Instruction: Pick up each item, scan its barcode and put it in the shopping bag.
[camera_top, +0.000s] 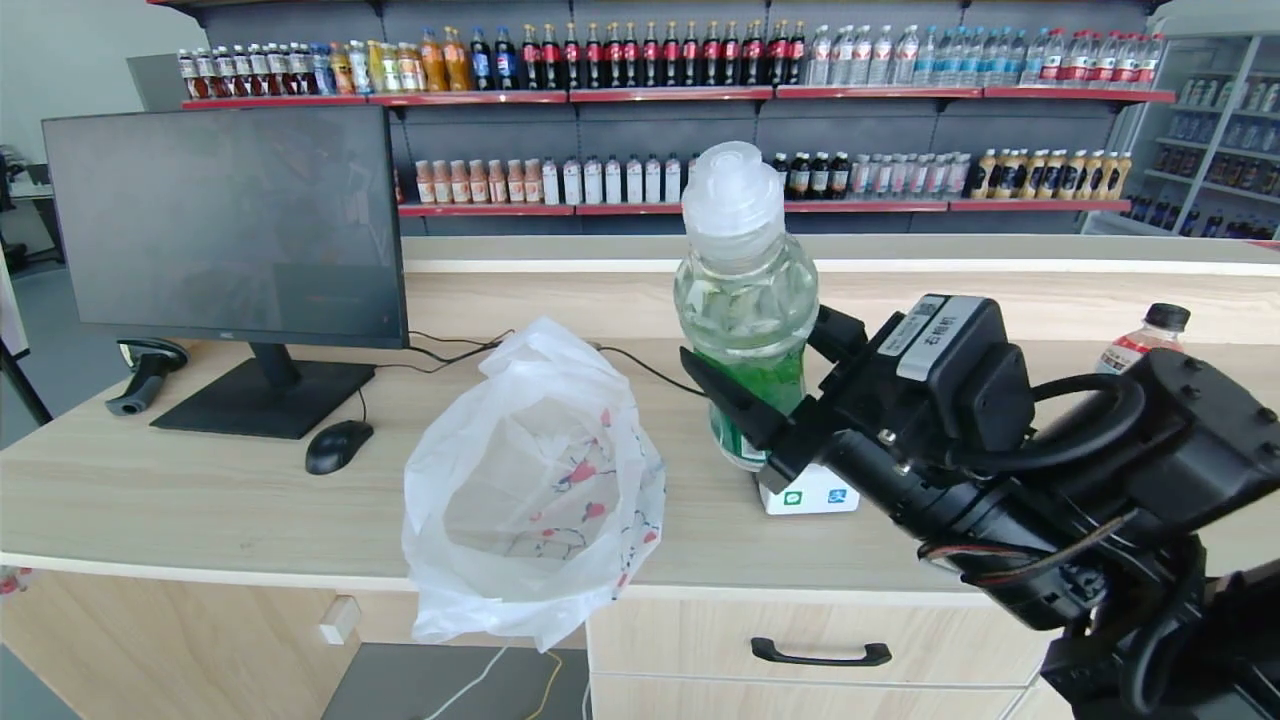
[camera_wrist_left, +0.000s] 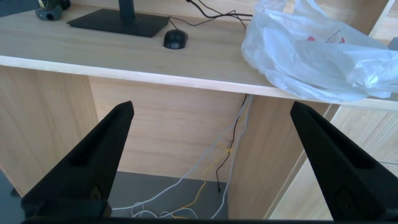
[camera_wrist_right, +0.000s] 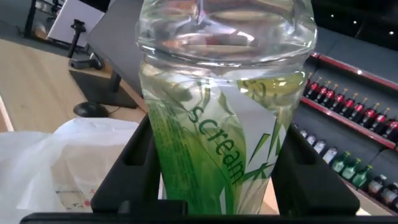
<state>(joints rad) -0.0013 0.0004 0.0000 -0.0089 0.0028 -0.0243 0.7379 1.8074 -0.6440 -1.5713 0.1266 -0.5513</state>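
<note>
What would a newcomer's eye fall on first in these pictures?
The clear bottle with the green label, held upright in the right gripper, right by a small white box on the counter. On the robot's left of it, a white plastic bag stands open at the counter's front edge, with a dark monitor behind.

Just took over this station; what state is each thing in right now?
Green-label bottle: capped, upright, gripped by right end effector.
Left end effector: open, empty.
Shopping bag: open, sagging over the counter edge.
Monitor: screen dark.
Drawer: shut.
Black-capped bottle: upright on the counter.
</note>
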